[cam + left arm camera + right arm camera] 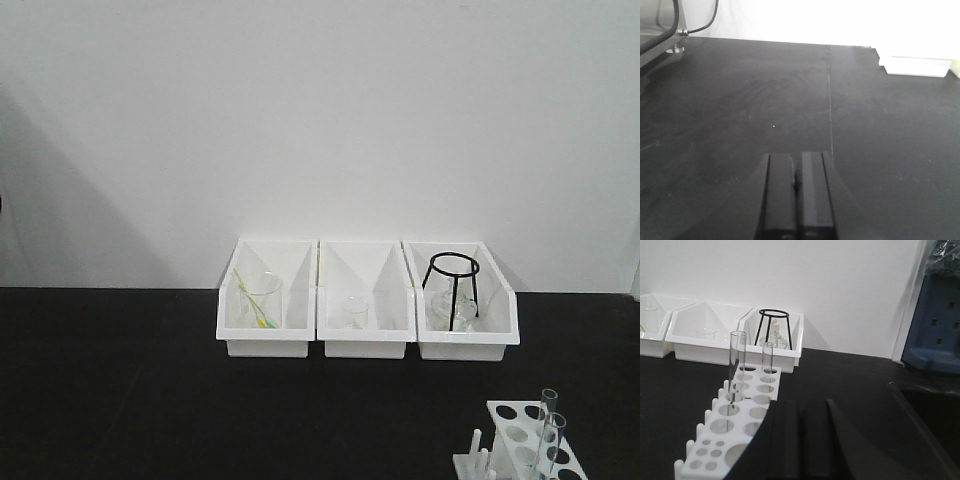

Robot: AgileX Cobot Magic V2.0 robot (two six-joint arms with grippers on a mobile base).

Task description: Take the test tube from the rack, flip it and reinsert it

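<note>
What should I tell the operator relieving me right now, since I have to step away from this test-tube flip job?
Left gripper: shut, empty, over bare black table, away from the work.
Right gripper: shut, empty, just beside the rack.
Rack: near right of the table, in front of the right-hand bin, which holds a black wire stand.
Test tubes: two stand upright, open ends up, in the rack; the nearer test tube is taller in view than the other tube.
Done: nothing visible yet.
Left: open the right gripper, lift a tube out, flip it, put it back.
</note>
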